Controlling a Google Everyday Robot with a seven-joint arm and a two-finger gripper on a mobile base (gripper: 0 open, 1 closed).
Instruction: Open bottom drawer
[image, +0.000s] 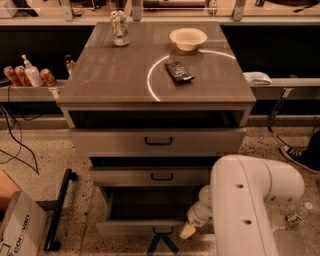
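The bottom drawer (131, 228) is the lowest of three grey-beige drawers in the cabinet. It stands pulled out toward me, and its dark inside (150, 202) shows above its front. Its small black handle (163, 230) sits at the middle of the front. My gripper (161, 241) is white with a pale yellow tip, just to the right of that handle, near the bottom edge of the view. My white arm (250, 200) fills the lower right and hides the drawer's right end.
The middle drawer (150, 176) and top drawer (157, 141) sit above. On the cabinet top are a white bowl (188, 38), a can (119, 28) and a dark packet (179, 71). A cardboard box (17, 232) and black bar (60, 210) lie on the floor at left.
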